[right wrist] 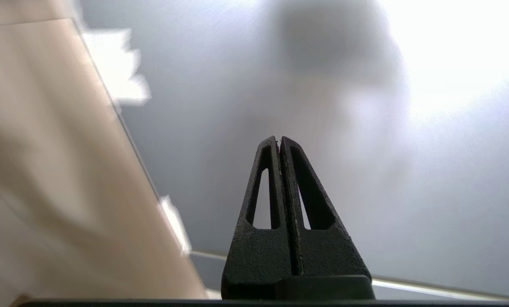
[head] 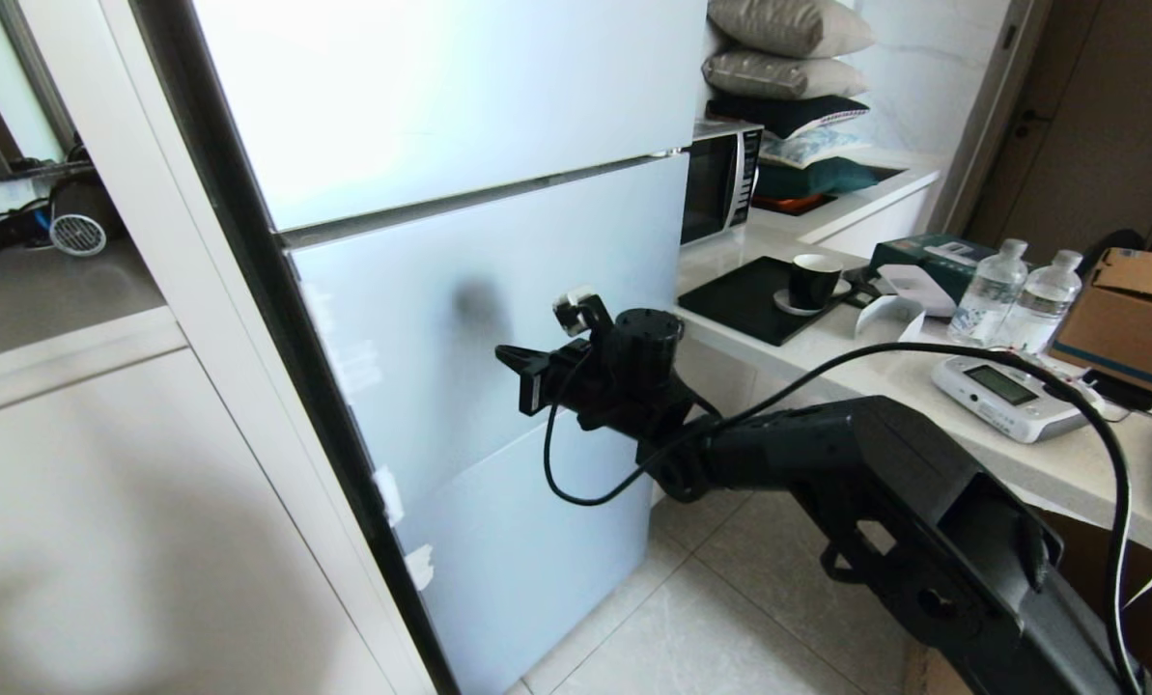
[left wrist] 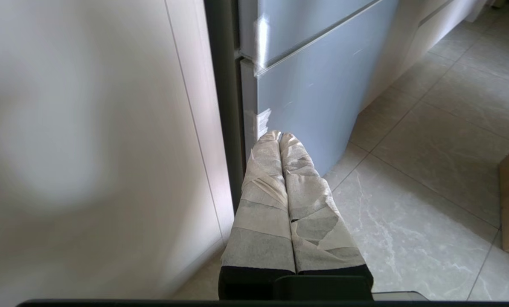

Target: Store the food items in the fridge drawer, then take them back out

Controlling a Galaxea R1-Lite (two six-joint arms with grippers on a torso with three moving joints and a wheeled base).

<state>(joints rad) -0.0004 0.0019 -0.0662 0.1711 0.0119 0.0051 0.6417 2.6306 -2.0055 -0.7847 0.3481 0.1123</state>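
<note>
- We face the closed fridge (head: 479, 290), a cabinet (head: 102, 502) at its left.
- Right of it we see a counter (head: 885, 376); the microwave (head: 720, 179) stands on it beside the fridge.
- Our right gripper (head: 522, 372) hangs before the fridge's middle door.
- Nearer us on the counter stand a cup (head: 814, 280) and two bottles (head: 1015, 290).
</note>
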